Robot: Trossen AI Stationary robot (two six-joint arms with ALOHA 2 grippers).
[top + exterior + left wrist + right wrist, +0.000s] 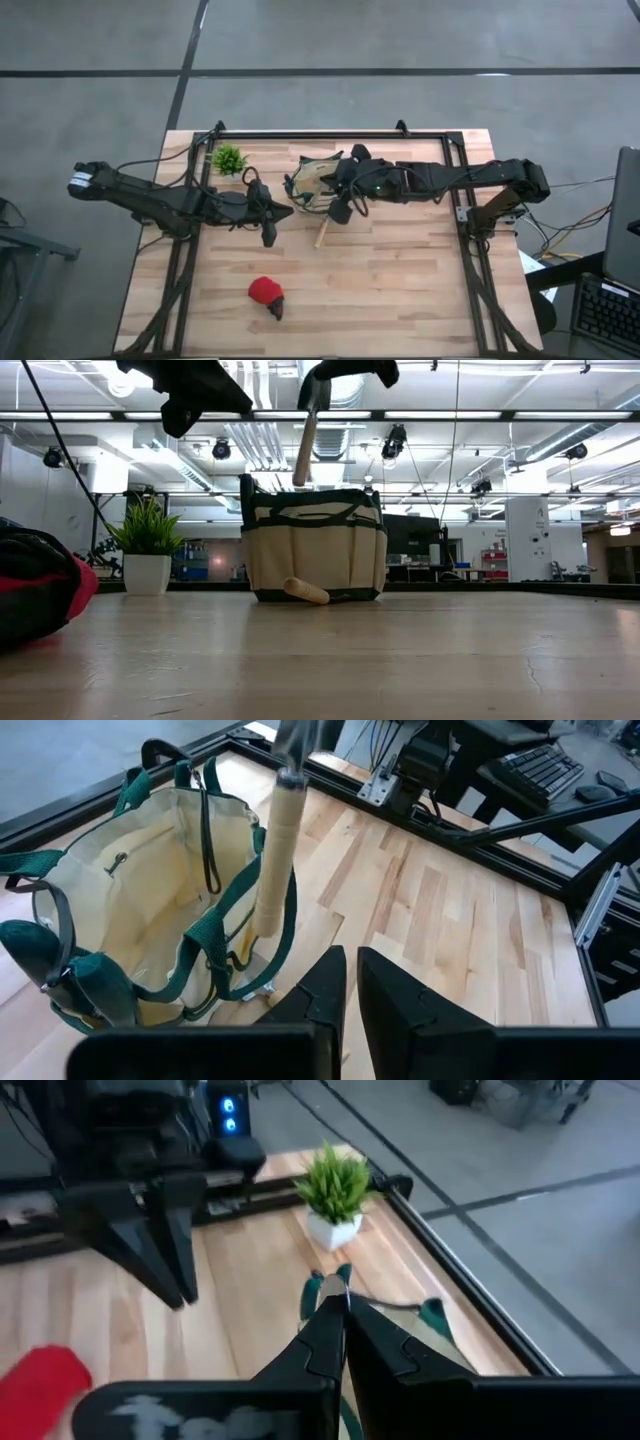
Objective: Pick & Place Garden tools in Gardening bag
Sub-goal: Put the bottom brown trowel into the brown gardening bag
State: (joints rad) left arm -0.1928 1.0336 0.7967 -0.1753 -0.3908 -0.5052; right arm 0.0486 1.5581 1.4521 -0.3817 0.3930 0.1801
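The tan gardening bag (312, 180) with green trim stands upright at the table's far middle; it also shows in the low view (315, 550) and the left wrist view (130, 890). My right gripper (341, 207) is shut on a wooden-handled trowel (275, 850) at the bag's near rim. A second wooden handle (305, 591) lies on the table before the bag. My left gripper (270, 228) hovers left of the bag, empty, with a narrow gap between its fingers (352, 995). The red, dark-tipped item (266, 292) lies near the front edge. No pruners show. My right gripper pinches the trowel's metal part (318, 390), above the wooden handle, between its two fingers from above. The trowel hangs below the fingers, handle down and a little tilted. The handle's free end (264, 925) is beside the bag's rim, clear of the table.
A small green potted plant (229, 158) stands at the far left of the table, left of the bag. The black frame rails (330, 133) run along the table's far and side edges. Bare wood lies at the near right.
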